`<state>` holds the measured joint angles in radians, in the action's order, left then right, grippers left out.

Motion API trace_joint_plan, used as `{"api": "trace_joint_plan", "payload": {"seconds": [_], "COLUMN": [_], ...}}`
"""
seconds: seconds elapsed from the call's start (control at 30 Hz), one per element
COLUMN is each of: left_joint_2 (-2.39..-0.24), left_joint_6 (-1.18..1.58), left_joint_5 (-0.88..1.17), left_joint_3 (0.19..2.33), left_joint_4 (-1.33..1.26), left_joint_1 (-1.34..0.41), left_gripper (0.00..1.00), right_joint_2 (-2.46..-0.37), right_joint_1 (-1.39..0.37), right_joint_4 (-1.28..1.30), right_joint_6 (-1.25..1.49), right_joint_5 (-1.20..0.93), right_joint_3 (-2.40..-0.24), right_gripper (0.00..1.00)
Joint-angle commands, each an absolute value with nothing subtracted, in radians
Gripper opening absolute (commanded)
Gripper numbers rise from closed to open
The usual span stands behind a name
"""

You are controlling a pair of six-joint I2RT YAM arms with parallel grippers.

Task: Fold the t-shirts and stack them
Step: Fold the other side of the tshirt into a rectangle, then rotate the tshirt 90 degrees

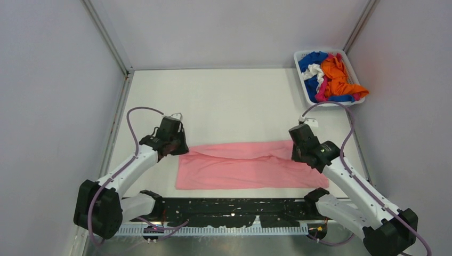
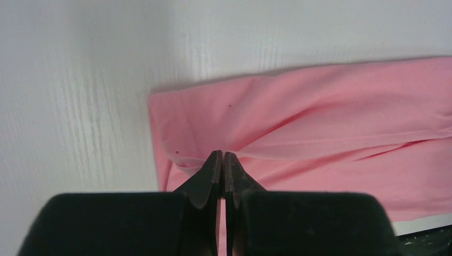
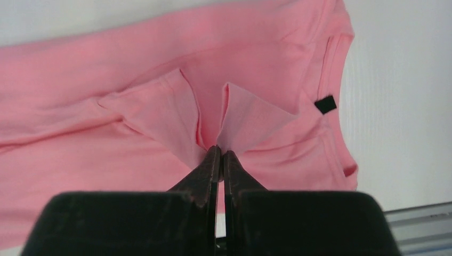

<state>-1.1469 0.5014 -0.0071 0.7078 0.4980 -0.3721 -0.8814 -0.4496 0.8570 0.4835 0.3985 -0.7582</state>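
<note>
A light pink t-shirt (image 1: 245,165) lies folded lengthwise into a long band near the table's front edge. My left gripper (image 1: 178,148) is shut on a fold of cloth at the band's left end; the left wrist view shows the pinch (image 2: 222,156) and the pink shirt (image 2: 320,122). My right gripper (image 1: 298,152) is shut on a raised fold at the right end (image 3: 220,151), near the collar and its dark neck label (image 3: 325,103). Orange (image 1: 338,77), royal blue (image 1: 312,60), white (image 1: 313,72) and hot pink (image 1: 323,92) shirts lie heaped in the basket.
A white slotted plastic basket (image 1: 299,55) stands at the back right corner. Grey walls with metal posts close in the table on three sides. A black strip with a white rail (image 1: 229,210) runs along the front edge between the arm bases.
</note>
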Motion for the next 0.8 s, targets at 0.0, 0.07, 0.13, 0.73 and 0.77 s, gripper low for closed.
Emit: {"api": "trace_joint_plan", "payload": {"seconds": [0.0, 0.07, 0.13, 0.73, 0.77], "left_joint_2": [-1.128, -1.117, -1.101, -1.247, -1.275], "left_joint_6": [0.545, 0.56, 0.588, 0.654, 0.65], "left_joint_5": [-0.036, -0.068, -0.144, 0.341, 0.329], "left_joint_3": [0.652, 0.641, 0.659, 0.741, 0.736], "left_joint_4": [0.457, 0.481, 0.55, 0.324, 0.328], "left_joint_1": [-0.376, -0.376, -0.376, -0.377, -0.377], "left_gripper": [0.12, 0.26, 0.41, 0.99, 0.99], "right_joint_2": [-0.867, -0.865, -0.861, -0.965, -1.004], "right_joint_1": [-0.513, -0.534, -0.543, -0.313, -0.287], "right_joint_4": [0.974, 1.005, 1.044, 0.497, 0.478], "right_joint_6": [0.599, 0.628, 0.635, 0.509, 0.503], "right_joint_5": [0.372, 0.3, 0.207, 0.048, 0.03], "right_joint_3": [-0.698, -0.696, -0.694, -0.62, -0.614], "right_gripper": [0.14, 0.23, 0.36, 0.95, 0.95]}}
